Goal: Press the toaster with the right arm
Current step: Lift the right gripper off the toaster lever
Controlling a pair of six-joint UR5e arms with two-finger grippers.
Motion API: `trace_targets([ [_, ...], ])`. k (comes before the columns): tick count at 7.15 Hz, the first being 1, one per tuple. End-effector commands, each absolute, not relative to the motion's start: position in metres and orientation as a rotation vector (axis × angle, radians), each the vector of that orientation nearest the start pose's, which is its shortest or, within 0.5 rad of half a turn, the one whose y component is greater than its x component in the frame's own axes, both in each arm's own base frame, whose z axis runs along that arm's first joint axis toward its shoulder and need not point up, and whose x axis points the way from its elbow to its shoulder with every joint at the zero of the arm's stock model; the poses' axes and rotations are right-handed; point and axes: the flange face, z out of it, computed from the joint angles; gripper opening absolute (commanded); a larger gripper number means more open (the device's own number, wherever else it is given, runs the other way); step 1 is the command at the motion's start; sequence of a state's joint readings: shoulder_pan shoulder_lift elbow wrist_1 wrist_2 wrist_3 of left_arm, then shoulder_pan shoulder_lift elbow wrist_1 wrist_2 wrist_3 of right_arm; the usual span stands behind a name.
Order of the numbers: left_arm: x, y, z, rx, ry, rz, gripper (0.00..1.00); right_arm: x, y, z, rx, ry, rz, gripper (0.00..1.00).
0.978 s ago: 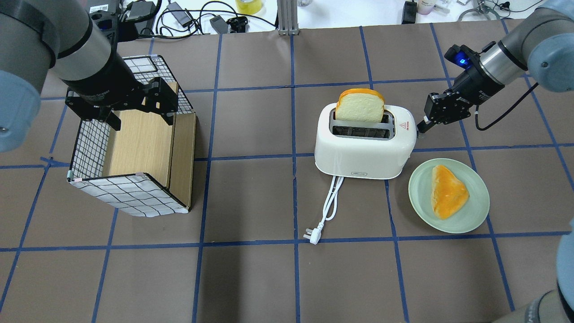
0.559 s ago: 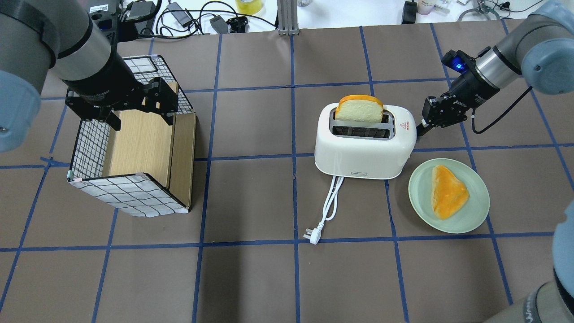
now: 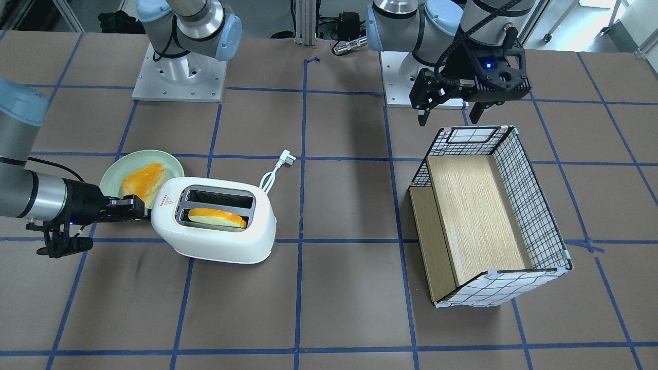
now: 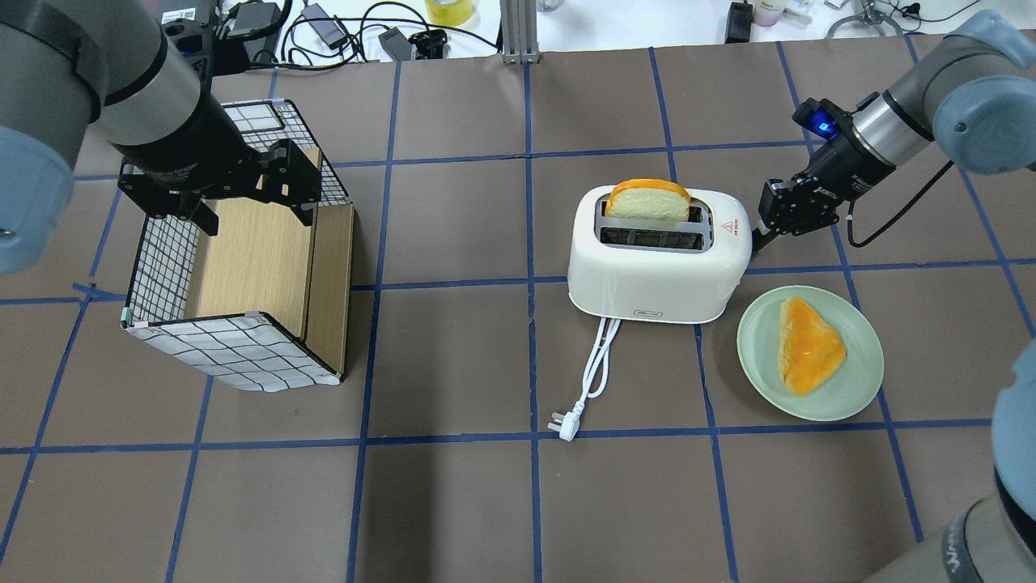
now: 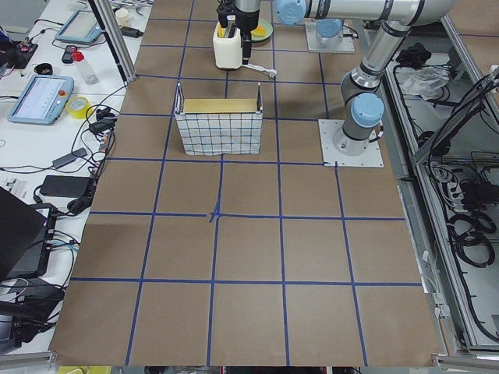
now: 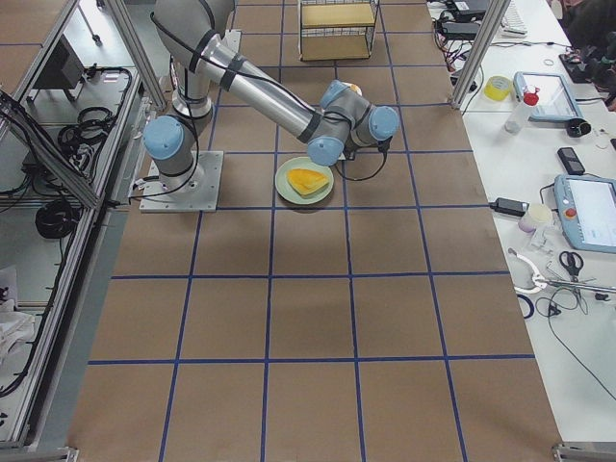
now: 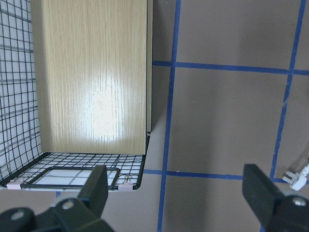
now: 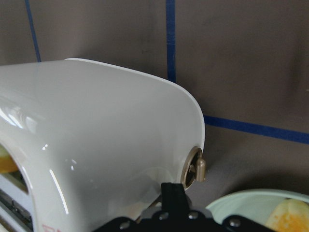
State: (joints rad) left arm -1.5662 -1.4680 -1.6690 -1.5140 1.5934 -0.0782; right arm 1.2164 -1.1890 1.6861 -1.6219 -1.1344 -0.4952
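The white toaster (image 4: 647,283) stands right of the table's middle, with a bread slice (image 4: 647,200) sunk low in its far slot. My right gripper (image 4: 757,239) is shut, and its tip rests against the toaster's right end, below the red triangle sticker (image 4: 727,228). In the front view the right gripper (image 3: 141,208) touches the toaster (image 3: 221,246) at its end. The right wrist view shows the toaster's end (image 8: 96,145), a gold knob (image 8: 198,169) and one black finger (image 8: 173,198). My left gripper (image 4: 255,214) is open and empty above the basket.
A checked wire basket (image 4: 235,356) with wooden boards lies on the left. A green plate (image 4: 753,340) with another bread slice (image 4: 809,344) sits in front of the right gripper. The toaster's cord and plug (image 4: 564,425) trail toward me.
The right gripper has moved down along the toaster's end. The bread slice has sunk deeper into the slot. The left arm has not moved.
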Motion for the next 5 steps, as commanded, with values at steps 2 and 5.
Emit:
trace_targets([
  [2,-0.129,-0.455,0.494,-0.13,3.117,-0.097,1.0,-0.024,-0.57,0.224,-0.015,2.557,0.306,0.0],
  [5,-0.129,-0.455,0.494,-0.13,3.117,-0.097,1.0,-0.035,-0.583,0.268,0.01,2.662,0.248,0.01],
])
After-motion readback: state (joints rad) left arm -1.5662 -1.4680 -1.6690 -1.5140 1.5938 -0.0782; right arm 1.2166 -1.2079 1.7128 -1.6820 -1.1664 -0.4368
